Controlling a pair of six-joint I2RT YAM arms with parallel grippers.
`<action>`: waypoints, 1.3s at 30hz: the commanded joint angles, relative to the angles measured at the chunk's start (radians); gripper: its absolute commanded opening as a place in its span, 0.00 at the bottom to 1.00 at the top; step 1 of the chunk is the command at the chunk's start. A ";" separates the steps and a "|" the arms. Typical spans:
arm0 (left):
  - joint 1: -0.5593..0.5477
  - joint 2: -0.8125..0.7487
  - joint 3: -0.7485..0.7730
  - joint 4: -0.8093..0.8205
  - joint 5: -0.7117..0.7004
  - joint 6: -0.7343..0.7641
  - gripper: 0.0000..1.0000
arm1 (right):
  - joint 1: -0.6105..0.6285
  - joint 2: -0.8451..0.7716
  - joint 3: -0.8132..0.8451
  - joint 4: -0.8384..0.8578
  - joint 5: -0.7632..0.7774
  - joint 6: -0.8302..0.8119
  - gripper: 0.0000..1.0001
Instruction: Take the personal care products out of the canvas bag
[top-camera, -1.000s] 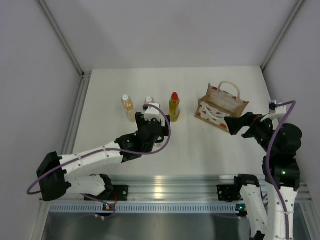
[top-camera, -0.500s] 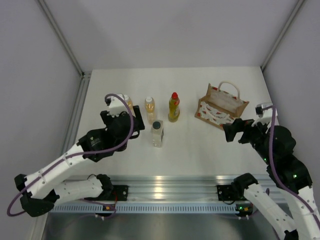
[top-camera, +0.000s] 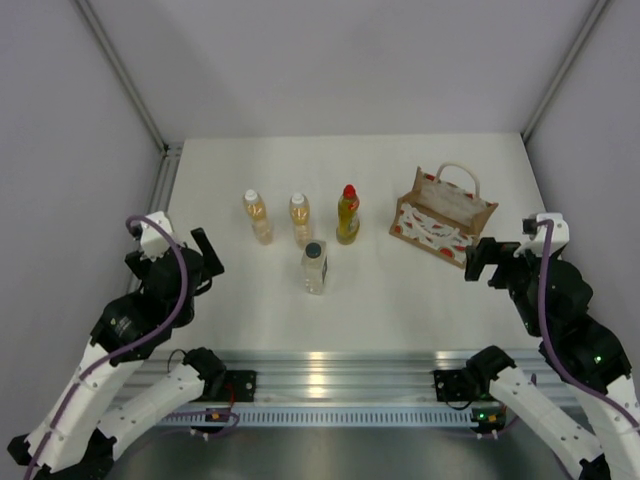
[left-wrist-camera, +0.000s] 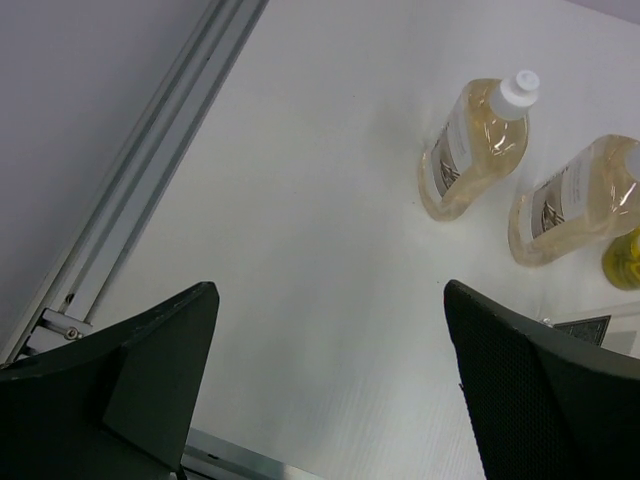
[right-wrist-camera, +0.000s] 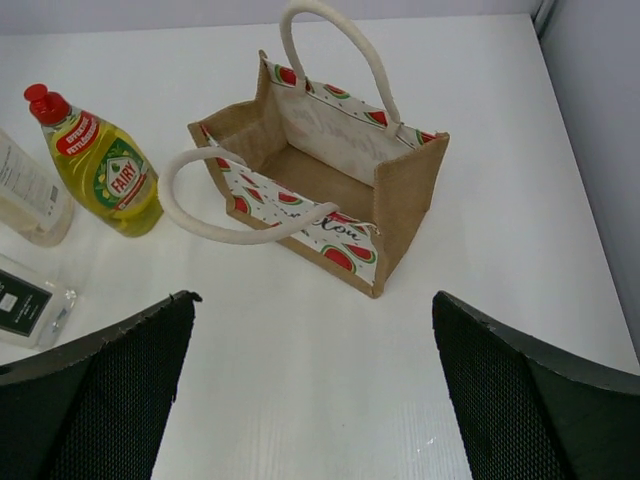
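Left claw (left-wrist-camera: 330, 295): spreading wide, gripping nothing, hovering by the left rail (left-wrist-camera: 130, 200).
Right claw (right-wrist-camera: 313, 300): spreading wide, gripping nothing, facing the canvas bag (right-wrist-camera: 405, 215).
Products: yellow bottle (top-camera: 347, 216), amber bottles (top-camera: 258, 217) (top-camera: 299, 220) and clear bottle (top-camera: 315, 268) standing left of the bag, open tabletop (top-camera: 400, 290) lying between.
Right wrist only: showing the bag's brown floor.

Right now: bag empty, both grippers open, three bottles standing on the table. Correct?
No: four bottles stand there, not three. Top view: amber bottle, second amber bottle, yellow bottle, clear bottle, all on the table. Canvas bag empty, left gripper and right gripper open, yes.
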 joint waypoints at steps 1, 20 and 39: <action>0.006 -0.065 -0.049 0.028 -0.008 0.036 0.98 | 0.019 -0.043 -0.022 -0.031 0.076 -0.005 1.00; 0.004 -0.151 -0.082 0.044 0.004 0.015 0.99 | 0.019 -0.046 -0.048 -0.020 0.054 0.037 0.99; 0.026 -0.133 -0.089 0.044 -0.003 -0.017 0.99 | 0.019 -0.040 -0.074 0.000 0.073 0.041 1.00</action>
